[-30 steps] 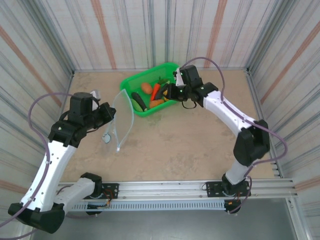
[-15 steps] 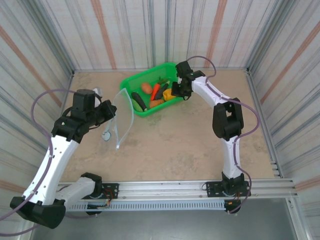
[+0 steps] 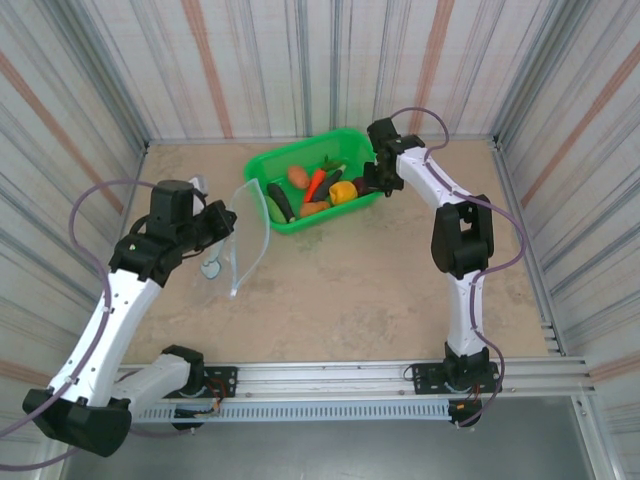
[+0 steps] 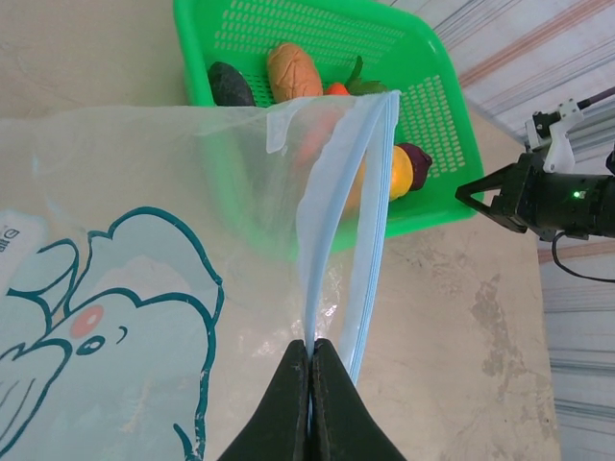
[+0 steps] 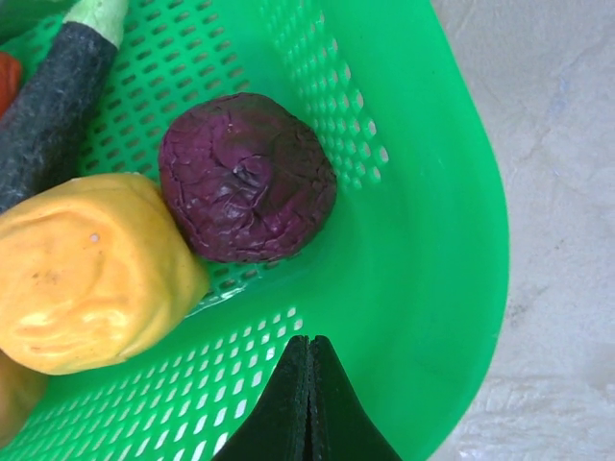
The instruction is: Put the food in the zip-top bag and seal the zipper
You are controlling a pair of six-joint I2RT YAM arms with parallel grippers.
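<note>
Nearest me, my left gripper (image 4: 309, 382) is pinched tight on the zipper (image 4: 336, 211) at the mouth of the zip-top bag (image 4: 115, 221). It holds the bag upright, with the mouth gaping toward the green basket (image 4: 423, 106). I cannot tell whether the bag's lower edge touches the table (image 3: 380, 290). The film looks thin, floppy and slick, so I judge the stiffer zipper strip the only sound place to hold it. A second pinch on the opposite lip would keep the mouth wide.

Farther out, the food sits in the basket, with none of it in the bag yet. My right gripper (image 5: 307, 384) hangs over the basket's inner wall, its fingers pressed together on nothing. It is just beside the purple ball (image 5: 247, 178), which touches the yellow-orange ball (image 5: 86, 279). Both look light and round and are likely to roll, so I would open and take the purple one across its middle.
</note>
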